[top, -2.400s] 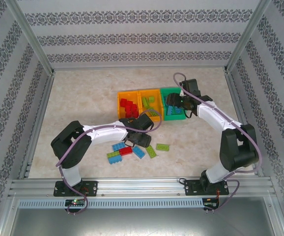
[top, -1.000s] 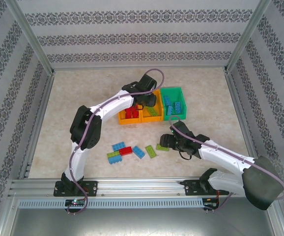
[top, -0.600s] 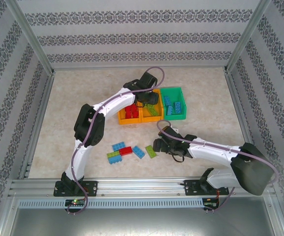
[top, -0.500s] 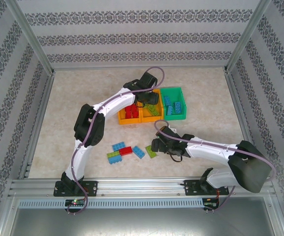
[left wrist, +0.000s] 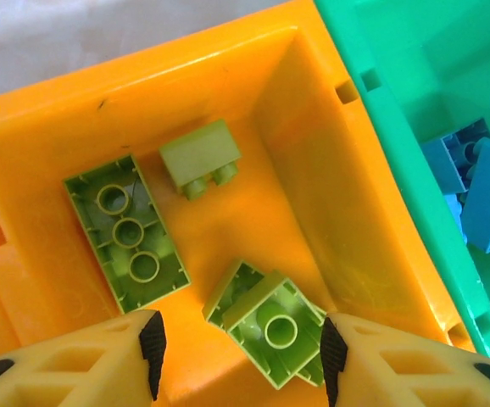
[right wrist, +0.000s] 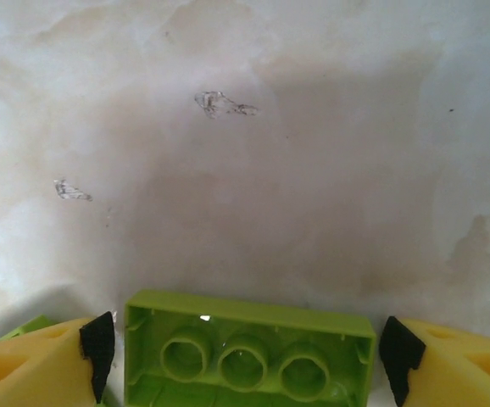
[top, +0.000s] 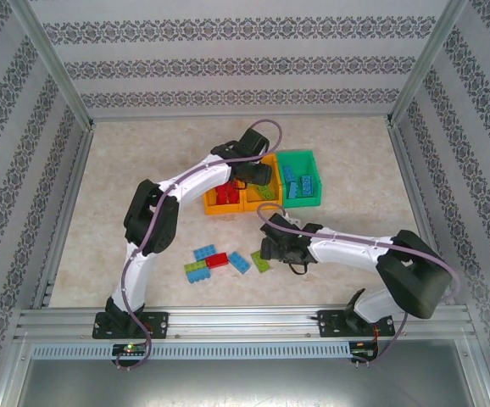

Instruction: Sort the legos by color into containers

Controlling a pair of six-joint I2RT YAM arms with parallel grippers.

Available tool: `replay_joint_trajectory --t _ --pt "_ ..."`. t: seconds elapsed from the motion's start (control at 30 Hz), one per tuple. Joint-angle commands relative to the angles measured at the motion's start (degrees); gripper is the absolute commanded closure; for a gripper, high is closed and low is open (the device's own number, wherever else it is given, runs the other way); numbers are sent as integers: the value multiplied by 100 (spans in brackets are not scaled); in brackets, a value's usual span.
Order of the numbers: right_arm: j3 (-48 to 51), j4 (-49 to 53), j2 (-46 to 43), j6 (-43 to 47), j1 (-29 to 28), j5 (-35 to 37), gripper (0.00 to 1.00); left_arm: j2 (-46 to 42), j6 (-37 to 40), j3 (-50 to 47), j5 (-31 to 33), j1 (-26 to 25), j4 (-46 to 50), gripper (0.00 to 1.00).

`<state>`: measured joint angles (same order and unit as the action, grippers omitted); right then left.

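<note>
Four light-green bricks [left wrist: 126, 233] lie in the glossy middle orange bin [left wrist: 25, 136], seen from the left wrist. The left gripper [left wrist: 238, 356] is open above them, and blue bricks [left wrist: 482, 186] fill the adjoining green bin [left wrist: 398, 51]. The right wrist shows the right gripper [right wrist: 247, 342] open astride an upturned green brick [right wrist: 228, 365], its hollow tubes showing, on the mottled table [right wrist: 313, 127]. Two seconds earlier the arms were the other way round: left over the table bricks, right at the bins.
</note>
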<state>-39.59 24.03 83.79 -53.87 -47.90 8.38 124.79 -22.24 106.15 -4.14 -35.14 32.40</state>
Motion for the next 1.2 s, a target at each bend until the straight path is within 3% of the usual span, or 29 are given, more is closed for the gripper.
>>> replay_joint_trajectory --t 0.0,0.17,0.37,0.63,0.93,1.17 --pt "-113 229 288 12 -79 127 19 -414 78 -201 6 37 -48 46" --pt "-355 686 480 165 -101 307 24 -728 51 -522 71 38 -188 46" --pt "-415 726 436 227 -110 329 38 -1066 29 -860 219 42 -313 46" --pt "-771 695 -209 666 -27 579 40 -1558 9 -1458 428 51 -348 45" --pt "-1698 68 -263 1912 1172 -27 40 -2417 11 -2568 587 48 -500 41" --pt "-2928 -212 797 2474 1921 -751 40 -3155 22 -3586 594 43 -737 25"
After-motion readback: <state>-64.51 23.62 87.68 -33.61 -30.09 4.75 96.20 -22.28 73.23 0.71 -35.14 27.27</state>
